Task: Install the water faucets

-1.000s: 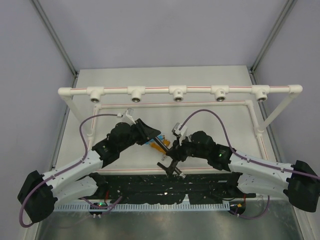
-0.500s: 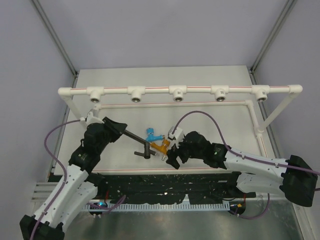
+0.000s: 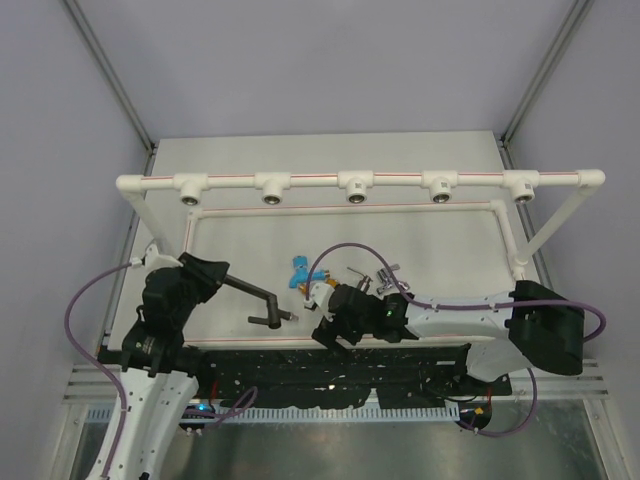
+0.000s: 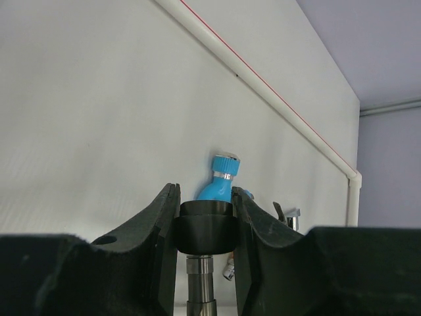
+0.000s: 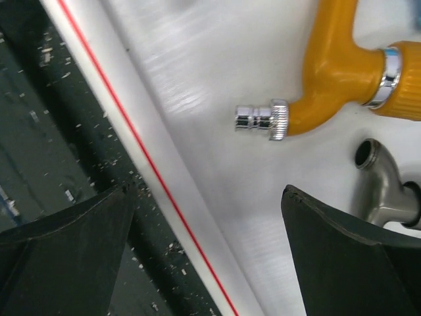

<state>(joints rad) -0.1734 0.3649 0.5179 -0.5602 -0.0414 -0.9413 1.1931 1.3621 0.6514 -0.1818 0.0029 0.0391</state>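
Dark-grey faucet [image 3: 255,293]: round end clenched in left gripper [image 4: 205,224], likely for carrying to pipe frame [image 3: 357,185]. Right gripper [image 5: 210,224] spread, empty, over frame's near rail, beside orange faucet [image 5: 329,79].

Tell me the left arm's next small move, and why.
Probably lift the dark-grey faucet toward the leftmost socket: the left hand is shut on its spout end, and that socket looks empty and nearest.

A white pipe frame [image 3: 310,180] is standing on the pale table [image 3: 400,150], its five sockets [image 3: 356,196] facing the near edge.
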